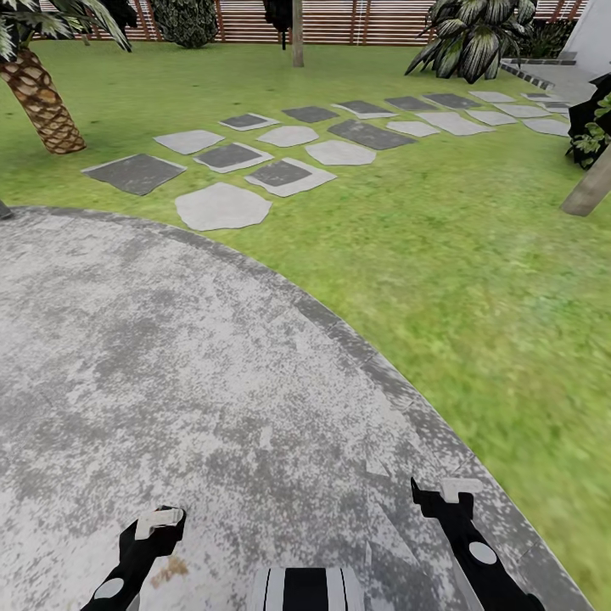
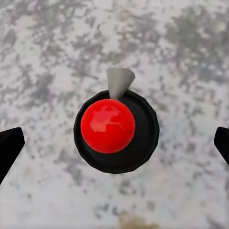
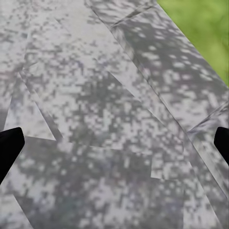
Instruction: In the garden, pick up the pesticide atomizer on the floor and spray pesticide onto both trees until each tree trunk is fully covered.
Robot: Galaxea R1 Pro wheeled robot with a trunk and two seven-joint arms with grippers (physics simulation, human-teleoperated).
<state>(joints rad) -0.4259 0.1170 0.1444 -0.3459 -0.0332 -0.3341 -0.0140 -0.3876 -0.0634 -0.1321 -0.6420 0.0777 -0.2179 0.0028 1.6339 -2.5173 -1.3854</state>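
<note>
The pesticide atomizer (image 2: 114, 131) stands on the mottled grey paving, seen from straight above: a glossy red ball top on a round black body with a grey cone nozzle. My left gripper (image 2: 114, 143) hangs directly over it, open, with its black fingertips (image 2: 9, 148) far apart on either side and not touching it. My right gripper (image 3: 114, 143) is open over bare paving. In the head view both grippers, left (image 1: 157, 522) and right (image 1: 450, 496), sit low near my body. One grey-tan tree trunk (image 1: 297, 34) stands far off by the fence; another trunk (image 1: 587, 187) leans at the right edge.
I stand on a round grey stone patio (image 1: 170, 356) edged by a darker curb (image 1: 399, 382). Green lawn (image 1: 475, 255) lies ahead and right, crossed by flat stepping stones (image 1: 288, 157). A cross-hatched palm (image 1: 38, 102) stands at left, a shrub (image 1: 471, 38) and slat fence (image 1: 339, 21) beyond.
</note>
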